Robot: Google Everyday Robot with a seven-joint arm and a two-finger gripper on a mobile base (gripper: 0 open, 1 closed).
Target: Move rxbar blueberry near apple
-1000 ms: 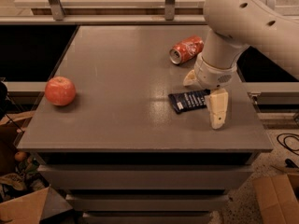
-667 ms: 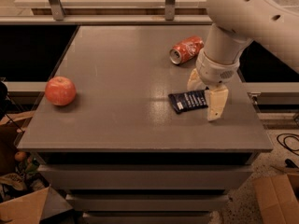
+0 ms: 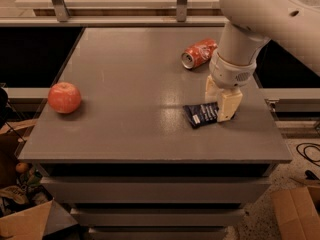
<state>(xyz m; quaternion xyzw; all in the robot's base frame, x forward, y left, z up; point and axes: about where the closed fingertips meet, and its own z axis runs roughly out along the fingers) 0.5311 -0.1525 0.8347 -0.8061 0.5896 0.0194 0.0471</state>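
The rxbar blueberry (image 3: 199, 115), a flat dark navy wrapper with white text, lies on the grey table (image 3: 135, 84) right of centre. My gripper (image 3: 216, 109) hangs from the white arm (image 3: 260, 14) right over the bar's right end, closed. The near finger (image 3: 227, 104) covers that end and the other finger (image 3: 210, 88) stands just behind the bar. The apple (image 3: 64, 97), round and red-orange, sits near the table's left edge, far from the bar and the gripper.
A crushed red-orange soda can (image 3: 199, 53) lies on its side behind the gripper, towards the far right. The table's right edge is close to the gripper. Cardboard boxes (image 3: 297, 211) and clutter stand on the floor at both sides.
My gripper has closed, so its near finger now sits over the bar's right end instead of beside it. The apple and can have not moved.
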